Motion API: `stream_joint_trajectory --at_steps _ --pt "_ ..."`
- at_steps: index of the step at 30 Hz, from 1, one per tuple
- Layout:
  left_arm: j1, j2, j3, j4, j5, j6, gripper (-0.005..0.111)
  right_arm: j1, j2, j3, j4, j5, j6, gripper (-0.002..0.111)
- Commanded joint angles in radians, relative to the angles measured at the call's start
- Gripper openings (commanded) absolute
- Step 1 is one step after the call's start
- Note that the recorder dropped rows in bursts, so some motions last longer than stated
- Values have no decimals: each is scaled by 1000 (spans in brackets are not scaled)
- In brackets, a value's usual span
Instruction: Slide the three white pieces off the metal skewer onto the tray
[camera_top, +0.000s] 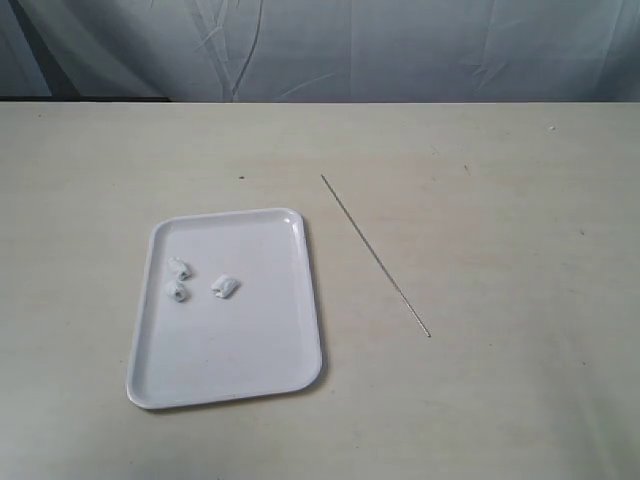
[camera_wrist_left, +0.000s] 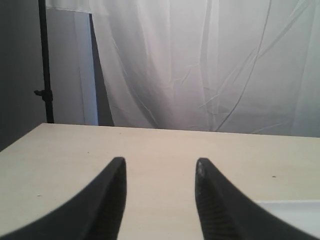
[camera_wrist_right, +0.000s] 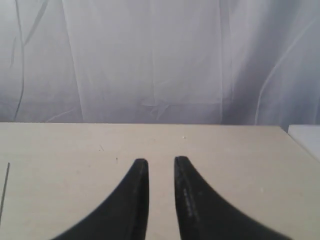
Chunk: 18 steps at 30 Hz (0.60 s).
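Three white pieces lie loose on the white tray (camera_top: 270, 360), in its far half: one (camera_top: 179, 267), a second (camera_top: 177, 291) just below it, and a third (camera_top: 225, 286) to their right. The bare metal skewer (camera_top: 375, 254) rests on the table right of the tray, running diagonally. Neither arm shows in the exterior view. My left gripper (camera_wrist_left: 160, 167) is open over bare table, with a corner of the tray (camera_wrist_left: 295, 212) beside one finger. My right gripper (camera_wrist_right: 160, 162) stands open by a narrow gap, nothing between its fingers; the skewer (camera_wrist_right: 5, 192) shows at that view's edge.
The pale wooden table (camera_top: 500, 400) stretches round the tray and skewer. A grey-white curtain (camera_top: 400, 50) hangs behind the far edge. A black stand (camera_wrist_left: 45, 75) rises beyond the table in the left wrist view. A white object (camera_wrist_right: 305, 137) sits at the table's edge in the right wrist view.
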Motion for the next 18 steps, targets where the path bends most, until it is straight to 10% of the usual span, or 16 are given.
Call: stream_joint_trajectory --at_steps 1,12,18 --pt "-20 -8 5 -33 -1 2 42 -5 -6 1 32 -166 -186 19" --pt "17 -8 5 -138 -32 65 42 -5 -6 1 748 -5 -698 19" --pt "37 -8 5 -734 33 730 42 -5 -6 1 782 74 -738 19"
